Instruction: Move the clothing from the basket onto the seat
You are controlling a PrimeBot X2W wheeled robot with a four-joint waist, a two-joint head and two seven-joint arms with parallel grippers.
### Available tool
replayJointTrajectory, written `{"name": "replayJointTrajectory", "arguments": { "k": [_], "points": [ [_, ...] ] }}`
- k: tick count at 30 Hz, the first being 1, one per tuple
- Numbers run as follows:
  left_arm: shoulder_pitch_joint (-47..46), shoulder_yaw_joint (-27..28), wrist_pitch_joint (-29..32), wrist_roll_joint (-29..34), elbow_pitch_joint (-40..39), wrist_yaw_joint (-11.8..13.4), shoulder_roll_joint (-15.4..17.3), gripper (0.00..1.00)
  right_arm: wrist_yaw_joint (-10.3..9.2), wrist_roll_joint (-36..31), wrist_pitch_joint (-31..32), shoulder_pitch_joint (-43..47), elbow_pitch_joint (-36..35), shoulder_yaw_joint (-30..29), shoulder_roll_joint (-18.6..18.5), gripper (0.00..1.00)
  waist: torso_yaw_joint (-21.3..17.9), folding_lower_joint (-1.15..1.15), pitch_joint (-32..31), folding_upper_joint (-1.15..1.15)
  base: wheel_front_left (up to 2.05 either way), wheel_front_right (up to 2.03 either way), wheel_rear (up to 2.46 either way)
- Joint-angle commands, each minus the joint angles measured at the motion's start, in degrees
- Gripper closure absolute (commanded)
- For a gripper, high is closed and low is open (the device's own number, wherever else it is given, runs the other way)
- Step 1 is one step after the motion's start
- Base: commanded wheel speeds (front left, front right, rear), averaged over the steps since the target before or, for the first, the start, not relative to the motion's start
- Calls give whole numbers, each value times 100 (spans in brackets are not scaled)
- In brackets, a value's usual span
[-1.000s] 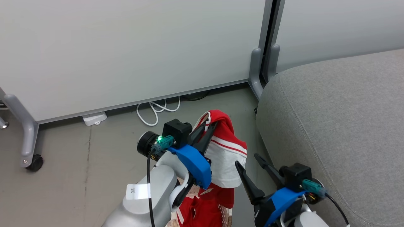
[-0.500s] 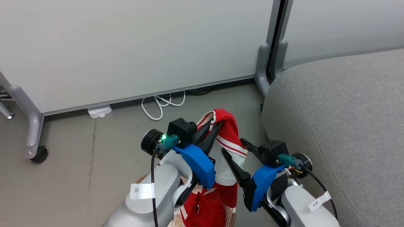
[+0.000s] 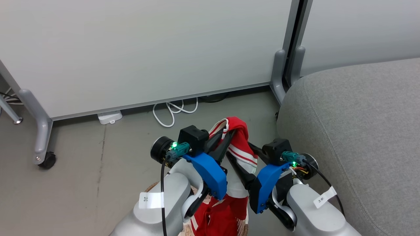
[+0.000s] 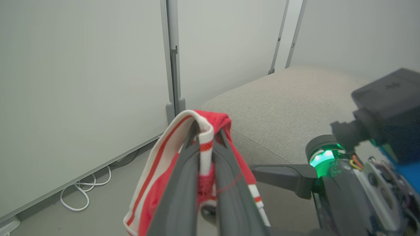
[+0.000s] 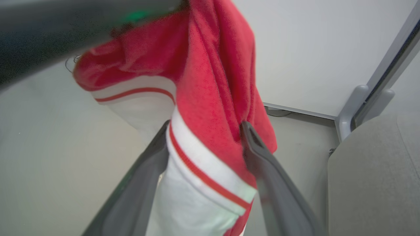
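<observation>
The clothing is pinched in the left hand. The right hand is held wide, 1 finger either side.

Office or lab test bay, judging by fittings. Left of seat: wide pale partition panel on grey metal legs, black castor under leg farthest from seat. Behind seat: second panel of same kind, met at grey upright posts just beside seat's rounded corner. Along first panel's foot, left of seat: white cable looped loose on floor, small white plug box beyond. Floor smooth, grey, seamed. Seat itself plain grey fabric, waiting-room style.
</observation>
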Motion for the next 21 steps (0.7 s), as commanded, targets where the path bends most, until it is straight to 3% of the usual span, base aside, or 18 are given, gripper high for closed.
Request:
{"name": "replayJointTrajectory", "arguments": {
  "k": [1, 4, 5, 6, 8, 21],
  "points": [
    [-87, -19, 3, -32, -33, -8, -5, 100, 2, 143, -46, -115, 58, 111, -9, 0, 6, 0, -9, 0, 0, 0, 0],
    [-98, -54, -5, -52, -44, -11, -5, 100, 3, 371, -82, -193, 187, 313, -11, 0, 15, 0, -24, 0, 0, 0, 0],
    [-99, -69, -4, -65, -47, -12, -6, 100, 2, 468, -71, -207, 236, 370, -11, 7, 18, 0, -29, 0, 0, 0, 0],
    [-98, -81, -2, -74, -47, -13, -6, 100, 2, 535, -78, -230, 277, 422, -11, 51, 20, 0, -33, 0, 0, 0, 0],
    [-93, -104, 5, -85, -46, -14, -6, 100, 2, 646, -126, -275, 356, 516, -11, 100, 22, 0, -43, 0, 0, 0, 0],
    [-80, -137, -23, -162, -10, 30, 15, 100, 2, 1132, -498, -376, 693, 926, -11, 100, -29, 0, -53, 0, 0, 0, 0]
  ]
}}
